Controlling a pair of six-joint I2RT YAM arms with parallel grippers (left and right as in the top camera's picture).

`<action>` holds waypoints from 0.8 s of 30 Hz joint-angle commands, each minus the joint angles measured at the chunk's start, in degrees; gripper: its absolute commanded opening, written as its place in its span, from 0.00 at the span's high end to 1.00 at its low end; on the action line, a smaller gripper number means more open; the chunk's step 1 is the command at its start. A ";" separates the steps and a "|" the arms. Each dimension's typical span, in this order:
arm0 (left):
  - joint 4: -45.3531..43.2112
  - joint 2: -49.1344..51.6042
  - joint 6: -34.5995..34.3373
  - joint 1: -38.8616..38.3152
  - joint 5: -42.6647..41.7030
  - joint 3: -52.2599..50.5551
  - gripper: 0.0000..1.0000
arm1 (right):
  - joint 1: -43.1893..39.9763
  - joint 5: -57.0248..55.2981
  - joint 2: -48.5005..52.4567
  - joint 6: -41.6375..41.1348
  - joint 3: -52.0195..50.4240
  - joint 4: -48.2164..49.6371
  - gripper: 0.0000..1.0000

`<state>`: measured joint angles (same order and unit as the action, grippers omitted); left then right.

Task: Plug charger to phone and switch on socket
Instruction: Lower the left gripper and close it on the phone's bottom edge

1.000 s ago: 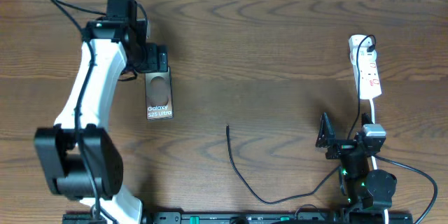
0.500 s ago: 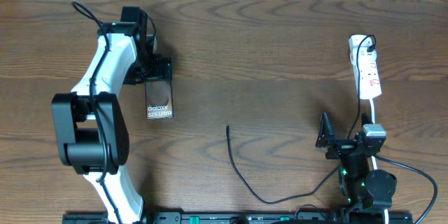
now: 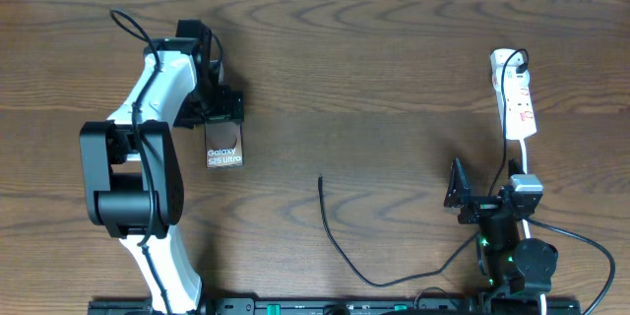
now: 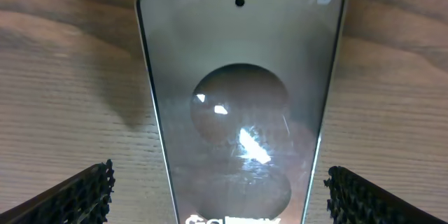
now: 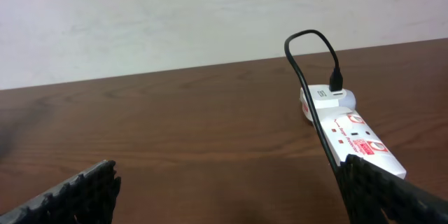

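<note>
The phone lies flat on the table at the left, its "Galaxy S25 Ultra" lettering toward the front. My left gripper is open and straddles the phone's far end. In the left wrist view the phone lies between the spread fingers, untouched. The charger's black cable lies loose at centre front, its tip pointing away. The white socket lies at the far right with a black plug in its far end. It also shows in the right wrist view. My right gripper is open and empty, in front of the socket.
The table is dark brown wood; its far edge meets a pale wall. A thin black cable loops from the socket's plug and runs along the strip. Thicker robot cables lie at the front right, by the right arm's base.
The left arm has come down. Its open gripper has moved from the phone's far edge to over its far end. The right arm, charger and socket have not moved.
</note>
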<state>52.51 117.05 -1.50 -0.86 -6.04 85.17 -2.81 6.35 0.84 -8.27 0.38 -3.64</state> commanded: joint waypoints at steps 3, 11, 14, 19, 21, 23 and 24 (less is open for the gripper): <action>-0.50 0.55 -0.31 0.13 0.50 -0.74 0.04 | 0.26 -0.42 -0.20 0.81 -0.07 -0.24 0.01; -1.97 0.55 -0.33 0.13 0.24 -0.74 0.04 | 0.26 -0.42 -0.20 0.81 -0.07 -0.24 0.01; -2.49 0.55 -0.33 0.13 -1.01 -0.76 0.04 | 0.26 -0.42 -0.20 0.81 -0.07 -0.24 0.01; -2.58 0.55 -0.42 0.13 -1.01 -0.85 0.04 | 0.26 -0.42 -0.20 0.81 -0.07 -0.24 0.01; -2.73 0.55 -1.90 0.02 -1.01 -1.05 0.04 | 0.26 -0.42 -0.20 0.81 -0.07 -0.24 0.01; -3.28 0.55 -2.25 -0.22 -0.98 -1.57 0.04 | 0.26 -0.42 -0.20 0.81 -0.07 -0.24 0.01; -3.67 0.55 -2.25 -0.31 -1.01 -1.95 0.04 | 0.26 -0.42 -0.20 0.81 -0.07 -0.24 0.01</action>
<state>49.21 117.05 -2.39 -0.89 -6.74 84.68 -2.81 6.35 0.84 -8.27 0.38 -3.64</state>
